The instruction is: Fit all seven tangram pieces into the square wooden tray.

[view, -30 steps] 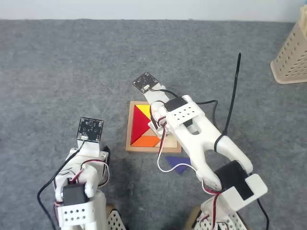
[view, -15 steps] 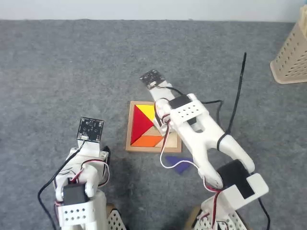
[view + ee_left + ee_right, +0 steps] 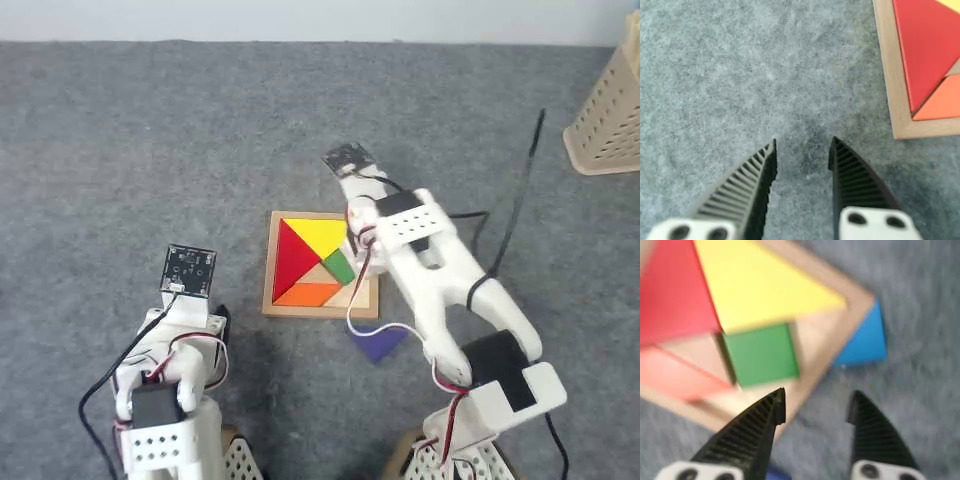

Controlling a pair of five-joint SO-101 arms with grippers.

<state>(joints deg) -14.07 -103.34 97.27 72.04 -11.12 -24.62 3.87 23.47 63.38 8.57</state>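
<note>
Looking down, I see the tray (image 3: 269,270) part filled, a purple piece (image 3: 378,343) loose beside it. My left claw (image 3: 804,145) hangs spread over carpet (image 3: 715,75) (idle, I'd judge). My right claw (image 3: 818,395) gapes empty at the tray's edge, near a blue piece (image 3: 865,340) outside, probably next.

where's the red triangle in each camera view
High view: red triangle lies in the tray's picture-left part, bordering the yellow triangle and orange piece.
Left wrist view: red triangle sits just inside the rim, meeting the orange piece.
Right wrist view: red triangle borders the yellow triangle.
Shared landmark: wooden tray rim.
</note>
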